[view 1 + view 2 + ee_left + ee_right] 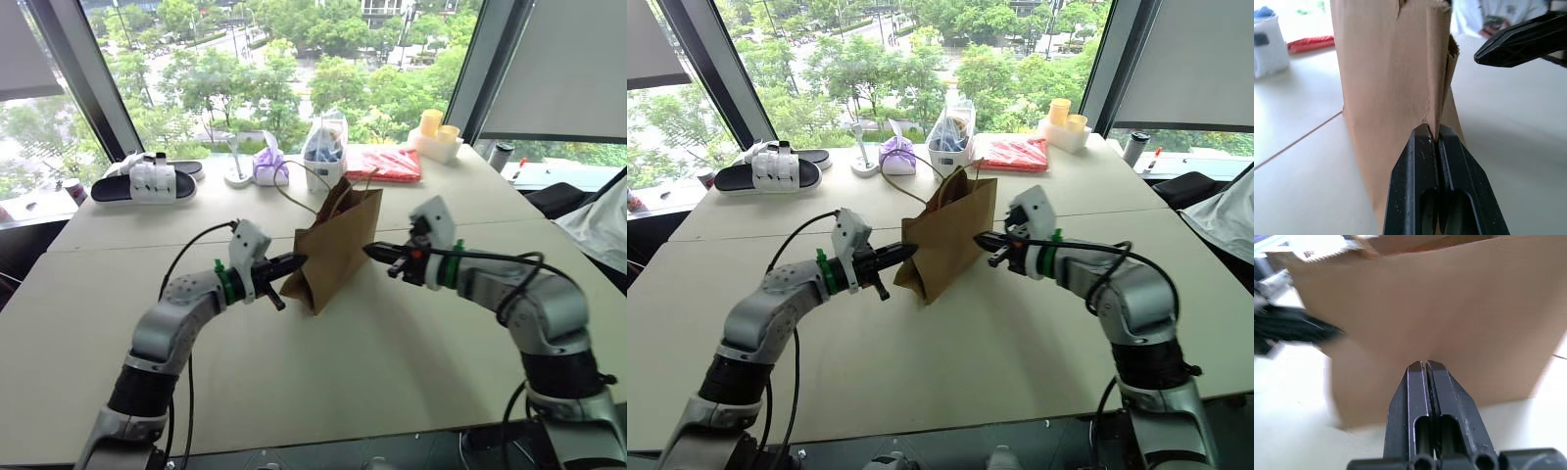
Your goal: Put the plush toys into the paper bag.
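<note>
The brown paper bag stands upright in the middle of the table, its top open and its cord handles up. My left gripper is level at the bag's left side. In the left wrist view it is shut, with the bag's side fold running into its tips. My right gripper is shut, its tips at the bag's right wall; I cannot tell whether they touch it. The plush toys are out of view.
Along the far edge by the window lie black-and-white slippers, a small white stand, a purple tied pouch, a clear plastic bag with blue contents, a flat red packet and yellow cups.
</note>
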You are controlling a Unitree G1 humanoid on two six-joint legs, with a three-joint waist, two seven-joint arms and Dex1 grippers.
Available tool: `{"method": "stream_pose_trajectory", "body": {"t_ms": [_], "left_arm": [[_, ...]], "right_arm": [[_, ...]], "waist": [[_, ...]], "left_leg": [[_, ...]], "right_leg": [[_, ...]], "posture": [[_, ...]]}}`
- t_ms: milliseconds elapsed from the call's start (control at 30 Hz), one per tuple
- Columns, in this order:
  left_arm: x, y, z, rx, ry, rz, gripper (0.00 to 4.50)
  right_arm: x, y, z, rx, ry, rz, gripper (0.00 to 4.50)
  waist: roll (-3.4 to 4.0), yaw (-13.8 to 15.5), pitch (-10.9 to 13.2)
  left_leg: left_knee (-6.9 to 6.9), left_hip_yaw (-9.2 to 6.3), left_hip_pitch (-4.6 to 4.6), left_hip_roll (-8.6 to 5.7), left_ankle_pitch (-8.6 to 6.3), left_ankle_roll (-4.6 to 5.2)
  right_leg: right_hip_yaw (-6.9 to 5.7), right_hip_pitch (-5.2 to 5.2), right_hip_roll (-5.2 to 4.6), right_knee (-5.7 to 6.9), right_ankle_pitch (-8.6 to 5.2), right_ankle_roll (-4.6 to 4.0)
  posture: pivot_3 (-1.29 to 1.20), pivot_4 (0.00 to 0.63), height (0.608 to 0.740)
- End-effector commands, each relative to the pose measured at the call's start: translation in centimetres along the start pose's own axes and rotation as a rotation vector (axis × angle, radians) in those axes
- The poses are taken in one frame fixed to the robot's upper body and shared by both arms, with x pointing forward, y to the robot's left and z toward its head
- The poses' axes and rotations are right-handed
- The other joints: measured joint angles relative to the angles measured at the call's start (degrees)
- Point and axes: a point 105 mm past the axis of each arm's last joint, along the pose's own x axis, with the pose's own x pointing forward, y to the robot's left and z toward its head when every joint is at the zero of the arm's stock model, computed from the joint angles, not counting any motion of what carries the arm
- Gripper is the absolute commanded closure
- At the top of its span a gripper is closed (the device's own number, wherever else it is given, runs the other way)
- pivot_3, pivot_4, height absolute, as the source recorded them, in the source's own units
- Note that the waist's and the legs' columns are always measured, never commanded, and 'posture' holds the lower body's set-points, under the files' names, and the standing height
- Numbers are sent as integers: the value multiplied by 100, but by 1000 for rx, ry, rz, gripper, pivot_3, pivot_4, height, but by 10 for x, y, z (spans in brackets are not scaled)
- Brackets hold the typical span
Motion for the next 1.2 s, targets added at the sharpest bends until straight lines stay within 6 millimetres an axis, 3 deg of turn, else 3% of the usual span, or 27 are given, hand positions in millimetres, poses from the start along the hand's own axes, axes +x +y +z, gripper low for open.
{"method": "stream_pose_trajectory", "body": {"t_ms": [33,167,400,700,1200], "left_arm": [[-9,-4,37,58,-122,-174,4467],[-19,1,54,-18,-138,-407,4467],[-17,17,57,-217,-138,-568,4467],[-34,41,0,-95,89,-453,4467],[-56,56,-11,171,196,-335,4467]], "right_arm": [[-31,-10,9,-32,-18,-54,4500],[-74,-30,4,-63,42,-151,4500],[-103,-30,6,-90,70,-205,4500],[-92,-19,13,-100,51,-161,4500],[-60,-11,14,-120,56,-39,4500]], "waist": [[0,0,0],[-2,16,1],[-4,-44,3],[-4,-5,3],[-6,-16,4]], "left_leg": [[1,4,0,0,0,0],[5,14,0,0,-1,2],[11,16,11,3,-6,12],[11,12,11,4,-6,12],[11,7,4,4,-7,13]], "right_leg": [[-2,2,1,-1,0,0],[-6,10,0,-5,-1,1],[-14,26,1,-5,-2,3],[-12,25,-2,-6,-2,3],[-15,22,-3,-12,-2,4]], "posture": [[0,150,740],[0,150,740],[0,150,740],[0,150,740],[0,150,740]]}}
